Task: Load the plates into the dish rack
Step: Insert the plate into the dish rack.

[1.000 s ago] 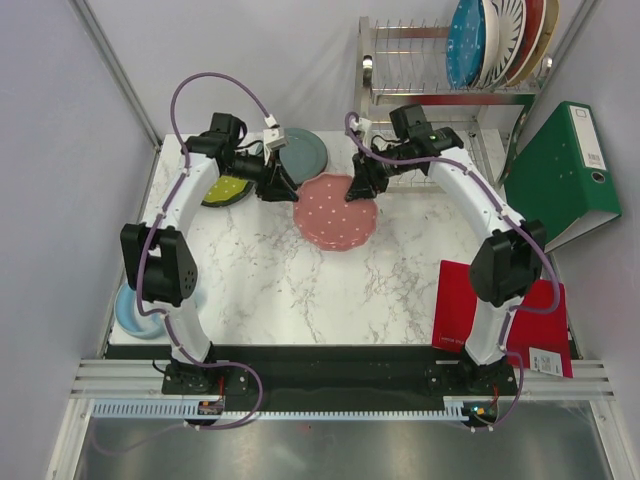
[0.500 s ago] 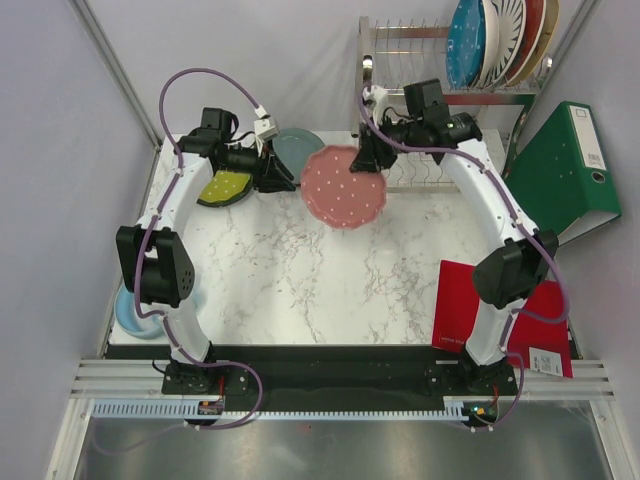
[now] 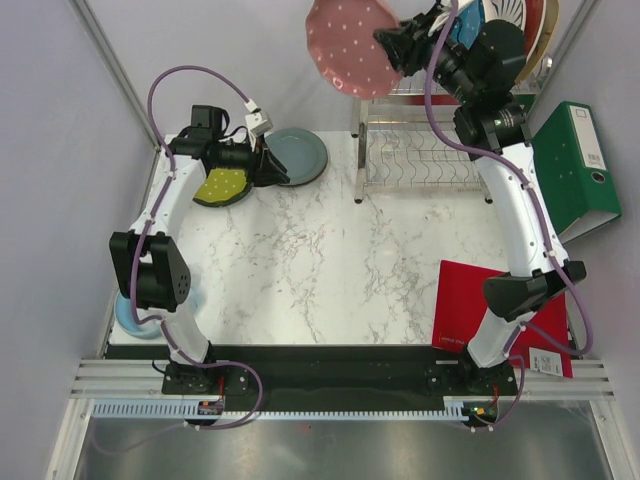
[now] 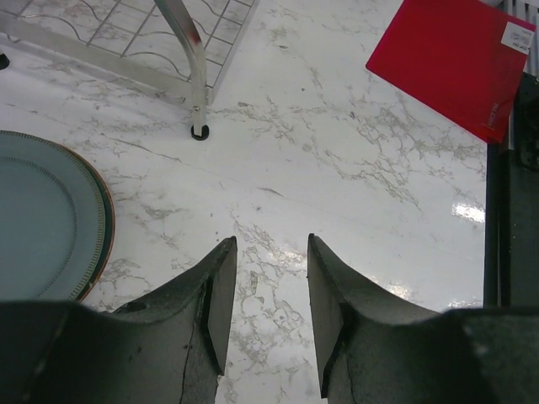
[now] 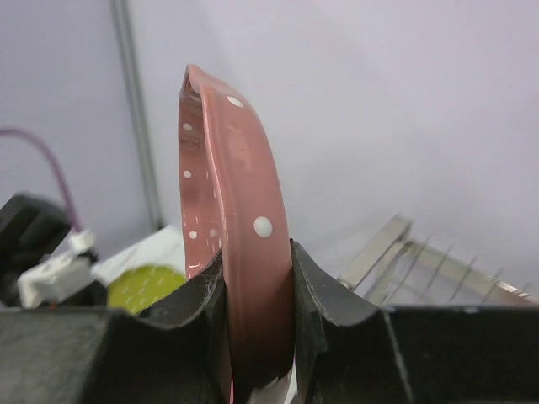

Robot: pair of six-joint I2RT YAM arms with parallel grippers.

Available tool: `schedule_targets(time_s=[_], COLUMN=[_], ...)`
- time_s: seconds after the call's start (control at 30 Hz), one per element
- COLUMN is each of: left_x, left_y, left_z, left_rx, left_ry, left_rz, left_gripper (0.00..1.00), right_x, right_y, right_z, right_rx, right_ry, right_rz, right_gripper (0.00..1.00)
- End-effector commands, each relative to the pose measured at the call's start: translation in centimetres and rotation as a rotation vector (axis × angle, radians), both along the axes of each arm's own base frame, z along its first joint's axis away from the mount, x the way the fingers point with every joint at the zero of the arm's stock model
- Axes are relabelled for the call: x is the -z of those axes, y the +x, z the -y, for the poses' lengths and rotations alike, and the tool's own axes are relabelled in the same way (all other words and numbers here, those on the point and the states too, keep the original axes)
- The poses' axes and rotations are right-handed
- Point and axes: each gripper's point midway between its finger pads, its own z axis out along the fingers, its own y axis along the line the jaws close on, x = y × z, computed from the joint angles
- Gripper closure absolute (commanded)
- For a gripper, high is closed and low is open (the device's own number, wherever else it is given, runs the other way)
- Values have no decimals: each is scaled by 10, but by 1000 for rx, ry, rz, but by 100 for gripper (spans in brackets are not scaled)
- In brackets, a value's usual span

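**Pink plate held up by the rack's left end**

Counted from above: two arms, two grippers, one two-tier dish rack (image 3: 420, 160), one green binder (image 3: 565, 165), one red board (image 3: 480, 300).

Four plates outside the rack:
- pink dotted plate (image 3: 345, 45) in the air
- grey-blue plate (image 3: 300, 155) and lime plate (image 3: 222, 187), flat at the back left of the table (image 3: 330, 260)
- pale blue plate (image 3: 128, 312) at the left edge

At least three more on edge in the upper tier: teal plate (image 3: 464, 25), striped plate (image 3: 512, 10), tan-rimmed plate (image 3: 547, 30). Exact number impossible to tell, with the right arm across them and the view's top edge cutting them off.

Pale blue plate half covered by the left arm's elbow. Lime plate partly under its forearm.

Right gripper (image 3: 390, 44) clamped on the pink dotted plate's rim, plate edge-on between the fingers (image 5: 328, 320), clear of the table. Left gripper (image 4: 271, 244) with jaws apart and nothing between, well above the marble, just beside the grey-blue plate.
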Motion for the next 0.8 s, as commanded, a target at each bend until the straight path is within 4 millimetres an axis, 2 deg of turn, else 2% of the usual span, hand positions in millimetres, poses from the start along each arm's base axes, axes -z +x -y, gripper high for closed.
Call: schedule_targets(time_s=[0.0,0.07,0.23,0.4,0.53,0.77], left_x=[-14,-9,-7,-4,-4,8], left_y=[-6,-10,-17,-20,-22,-26], left_z=[6,9,13,15,16,17], left_rx=[5,11,11,13,19,33], left_ry=[-54,-58,-63,-76,-81,-95], left_rz=[-11,-21,-10,-27,-24,-58], left_gripper=[55,55,56,57,58,59], right_x=[-127,-136,-130,-114,-91,-68], right_y=[-18,-16,-3,13,33,54], right_z=[69,85,132,147,164,191], right_rx=[316,420,736,890,982,1066], right_ry=[306,307,314,174,92,1], right_rz=[411,473,488,479,400,343], right_gripper=[100,100,100,100,100,100])
